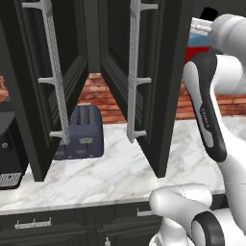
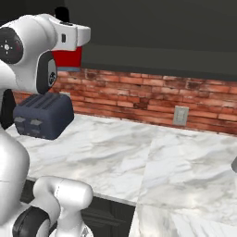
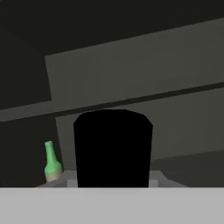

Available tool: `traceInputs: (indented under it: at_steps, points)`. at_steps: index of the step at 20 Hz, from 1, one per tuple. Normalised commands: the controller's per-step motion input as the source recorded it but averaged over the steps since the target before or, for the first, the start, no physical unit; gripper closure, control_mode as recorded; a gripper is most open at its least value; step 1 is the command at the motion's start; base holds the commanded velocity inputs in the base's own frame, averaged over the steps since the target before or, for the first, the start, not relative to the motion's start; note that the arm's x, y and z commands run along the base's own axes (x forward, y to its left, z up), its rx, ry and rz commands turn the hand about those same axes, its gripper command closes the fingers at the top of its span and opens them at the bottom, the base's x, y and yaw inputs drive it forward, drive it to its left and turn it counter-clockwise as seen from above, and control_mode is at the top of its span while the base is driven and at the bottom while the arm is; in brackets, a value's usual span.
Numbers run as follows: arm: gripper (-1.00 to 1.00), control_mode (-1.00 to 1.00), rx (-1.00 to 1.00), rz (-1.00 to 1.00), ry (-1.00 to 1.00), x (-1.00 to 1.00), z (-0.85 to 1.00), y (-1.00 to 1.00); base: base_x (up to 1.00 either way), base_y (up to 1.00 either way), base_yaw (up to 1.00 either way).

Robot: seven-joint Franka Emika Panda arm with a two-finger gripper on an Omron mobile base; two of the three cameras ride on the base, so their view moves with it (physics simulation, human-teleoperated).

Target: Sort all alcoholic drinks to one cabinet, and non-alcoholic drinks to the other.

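Flask bottle (image 1: 198,48) largely hidden behind the arm, raised at cabinet height; black cap (image 3: 113,146) blocks the gripper, fingertips unseen, evidently clamped on the flask. Green bottle (image 3: 51,162) upright inside the dim cabinet. Marble counter (image 2: 152,157), brick wall, toaster (image 1: 82,132), open cabinet doors (image 1: 144,86)

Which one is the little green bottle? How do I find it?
Look in the hand view, inside the dark cabinet. A big black cap sits in the middle, close up. The green bottle stands farther back to its left: slim, bright green, with a tan label.
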Motion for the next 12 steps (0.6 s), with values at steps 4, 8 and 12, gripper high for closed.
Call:
traceInputs:
  at_steps: [4,8,12]
  points:
    - [1.0,-1.0,0.0,0.0,-0.03,0.88,0.13,0.0,0.0,0.0,0.0]
    - [1.0,-1.0,0.0,0.0,0.0,0.77,0.11,0.0,0.0,0.0,0.0]
    - [1.0,-1.0,-0.01,0.0,0.0,0.69,0.16,0.0,0.0,0.0,0.0]
